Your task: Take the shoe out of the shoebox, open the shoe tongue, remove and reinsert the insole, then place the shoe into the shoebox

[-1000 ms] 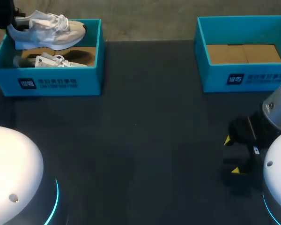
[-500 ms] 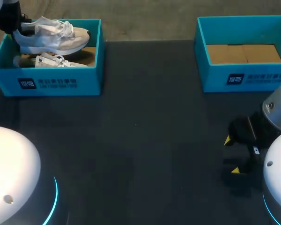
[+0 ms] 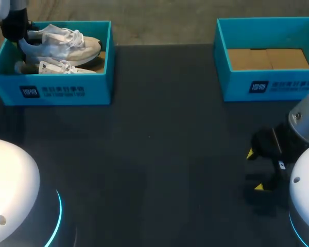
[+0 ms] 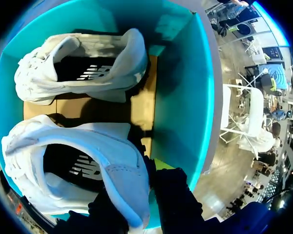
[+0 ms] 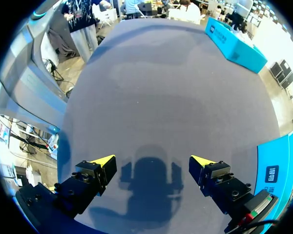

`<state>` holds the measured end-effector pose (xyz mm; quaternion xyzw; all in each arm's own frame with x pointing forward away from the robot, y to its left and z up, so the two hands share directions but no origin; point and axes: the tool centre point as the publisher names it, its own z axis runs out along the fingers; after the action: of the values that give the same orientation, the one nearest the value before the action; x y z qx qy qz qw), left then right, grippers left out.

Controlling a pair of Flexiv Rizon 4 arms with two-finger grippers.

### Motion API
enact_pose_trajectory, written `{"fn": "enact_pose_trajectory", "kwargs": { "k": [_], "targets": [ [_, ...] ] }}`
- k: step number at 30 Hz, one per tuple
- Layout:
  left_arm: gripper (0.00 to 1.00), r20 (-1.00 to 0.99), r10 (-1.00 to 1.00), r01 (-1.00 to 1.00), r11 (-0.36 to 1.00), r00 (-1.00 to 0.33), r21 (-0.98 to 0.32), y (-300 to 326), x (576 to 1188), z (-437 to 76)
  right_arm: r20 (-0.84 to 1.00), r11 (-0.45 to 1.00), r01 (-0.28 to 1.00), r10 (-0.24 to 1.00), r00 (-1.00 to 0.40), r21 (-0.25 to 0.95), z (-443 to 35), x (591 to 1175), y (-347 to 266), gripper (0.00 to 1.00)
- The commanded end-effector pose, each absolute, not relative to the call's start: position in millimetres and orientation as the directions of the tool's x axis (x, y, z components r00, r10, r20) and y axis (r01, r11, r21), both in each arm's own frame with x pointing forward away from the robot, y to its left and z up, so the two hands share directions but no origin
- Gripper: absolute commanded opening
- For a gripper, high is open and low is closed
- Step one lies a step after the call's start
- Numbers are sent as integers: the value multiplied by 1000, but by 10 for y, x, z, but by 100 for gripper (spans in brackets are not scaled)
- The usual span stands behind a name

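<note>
The dark table (image 3: 159, 154) carries a second teal box (image 3: 237, 88) at its far right corner, open-topped, with brown cardboard (image 3: 268, 58) lining its floor. In the left box (image 3: 100, 77), a spare white shoe (image 3: 67, 67) lies near the front wall.

Bright, even light fr. above w/ soft right gripper (image 5: 152, 162) shadow on table (image 5: 161, 87).

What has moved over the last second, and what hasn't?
The left gripper, jaws clamped on the heel of the white sneaker, carried it down and slightly rightward into the left teal cardboard shoebox, next to the second white sneaker. The right gripper, open over the dark table, and the right teal shoebox stayed put.
</note>
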<state>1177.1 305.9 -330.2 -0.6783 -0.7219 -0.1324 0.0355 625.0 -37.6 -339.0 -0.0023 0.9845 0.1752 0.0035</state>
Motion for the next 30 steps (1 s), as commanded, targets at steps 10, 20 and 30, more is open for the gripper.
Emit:
{"fn": "enact_pose_trajectory", "kwargs": {
  "k": [10,20,30],
  "targets": [
    [0,234,970,993,42,-68,113,3044,11885,-3466,-11,940,-4,-1,-1000,340,-3389,6231,-368,100],
    [0,216,974,995,41,-59,89,3007,11891,-3571,-11,940,-4,-1,-1000,340,-3389,6231,-368,100],
    [36,212,976,996,34,-52,88,2961,11854,-3576,-11,940,-4,-1,-1000,340,-3389,6231,-368,100]
  ]
}}
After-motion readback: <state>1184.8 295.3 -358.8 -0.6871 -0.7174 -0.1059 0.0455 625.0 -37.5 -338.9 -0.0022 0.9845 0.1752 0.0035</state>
